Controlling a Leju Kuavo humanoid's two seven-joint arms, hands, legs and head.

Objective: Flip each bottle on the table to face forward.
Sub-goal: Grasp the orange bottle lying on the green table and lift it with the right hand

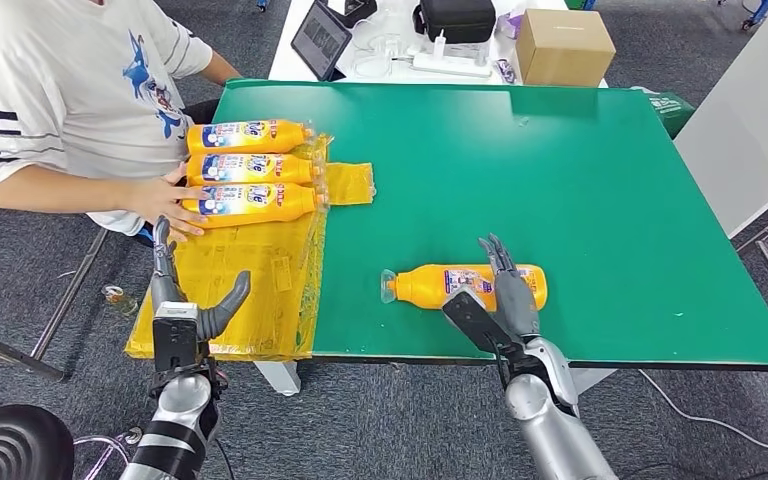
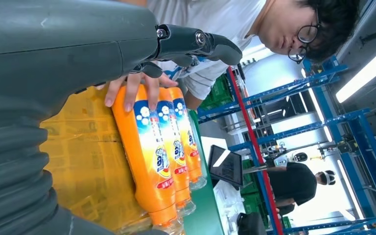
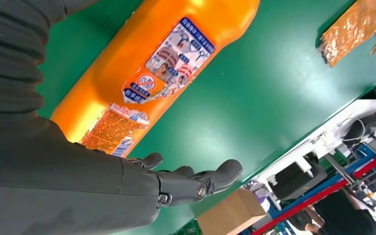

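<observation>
We saw a green table (image 1: 580, 200) with a sheet of yellow wrapping (image 1: 260, 280) spread over its left end — crinkled, printed, and hanging past the near edge. A person in a white printed T-shirt (image 1: 60, 90) sat at that end, one hand (image 1: 165, 200) laid on orange bottles. Behind the green top stood a white table (image 1: 290, 62) carrying a cardboard box (image 1: 564, 46), a black case (image 1: 457, 18), a tablet (image 1: 320, 38) propped at an angle and a white power strip (image 1: 450, 64). Grey carpet (image 1: 20, 300) lay beneath — a white cabinet (image 1: 750, 120) stood at right.
</observation>
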